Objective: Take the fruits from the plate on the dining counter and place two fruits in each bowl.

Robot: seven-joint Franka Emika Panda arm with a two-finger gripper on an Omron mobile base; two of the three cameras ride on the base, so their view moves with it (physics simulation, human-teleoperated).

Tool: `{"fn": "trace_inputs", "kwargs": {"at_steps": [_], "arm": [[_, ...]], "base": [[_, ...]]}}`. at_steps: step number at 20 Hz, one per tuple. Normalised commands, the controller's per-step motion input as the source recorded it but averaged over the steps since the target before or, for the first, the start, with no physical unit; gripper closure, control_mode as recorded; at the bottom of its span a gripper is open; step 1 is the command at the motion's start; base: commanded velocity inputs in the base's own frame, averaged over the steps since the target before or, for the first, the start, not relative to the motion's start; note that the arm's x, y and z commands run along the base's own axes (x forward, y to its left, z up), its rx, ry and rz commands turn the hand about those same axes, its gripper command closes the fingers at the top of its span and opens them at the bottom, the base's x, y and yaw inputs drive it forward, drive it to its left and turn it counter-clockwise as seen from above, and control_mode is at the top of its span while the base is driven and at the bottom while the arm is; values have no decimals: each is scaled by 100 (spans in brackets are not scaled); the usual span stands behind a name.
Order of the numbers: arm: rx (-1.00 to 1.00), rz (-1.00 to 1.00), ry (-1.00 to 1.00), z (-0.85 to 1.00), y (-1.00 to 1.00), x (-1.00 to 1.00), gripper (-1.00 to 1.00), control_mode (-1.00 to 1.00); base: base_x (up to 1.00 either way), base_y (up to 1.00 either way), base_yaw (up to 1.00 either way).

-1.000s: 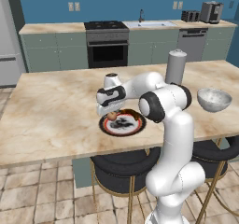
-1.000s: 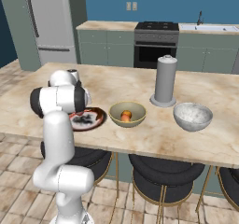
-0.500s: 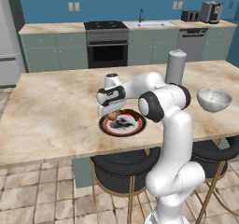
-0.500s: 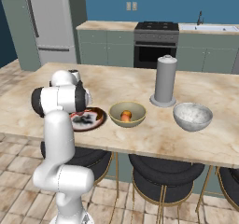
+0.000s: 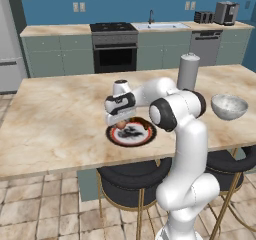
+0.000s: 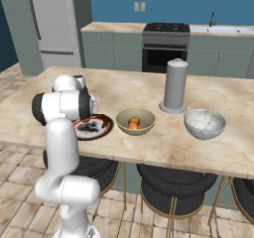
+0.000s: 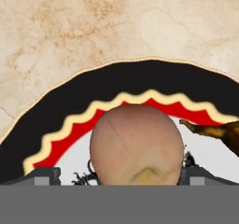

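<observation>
A peach-pink fruit (image 7: 136,146) on the plate (image 7: 70,101) is apparently straddled at twelve o'clock by the wide-open pincer (image 7: 116,176).

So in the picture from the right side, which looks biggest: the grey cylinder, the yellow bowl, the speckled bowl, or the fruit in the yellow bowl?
1. Grey cylinder, tallest.
2-3. Speckled bowl and yellow bowl look alike; no ranking.
4. Fruit, far smallest.

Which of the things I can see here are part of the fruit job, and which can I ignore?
In the job:
peach-pink fruit, between the open hand fingers
plate
olive-yellow bowl, already holding an orange fruit
white-grey bowl
dining counter

Ignore:
tall grey cylinder
stove
stools
</observation>
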Motion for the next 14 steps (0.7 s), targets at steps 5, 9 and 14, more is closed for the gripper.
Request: {"fn": "trace_inputs", "kwargs": {"at_steps": [5, 9, 14], "arm": [[0, 0, 0, -10, 0, -20, -100, -100], [0, 0, -3, -1, 1, 0, -100, -100], [0, 0, -11, 0, 0, 4, -100, -100]], "base": [[0, 0, 0], [0, 0, 0], [0, 0, 0]]}}
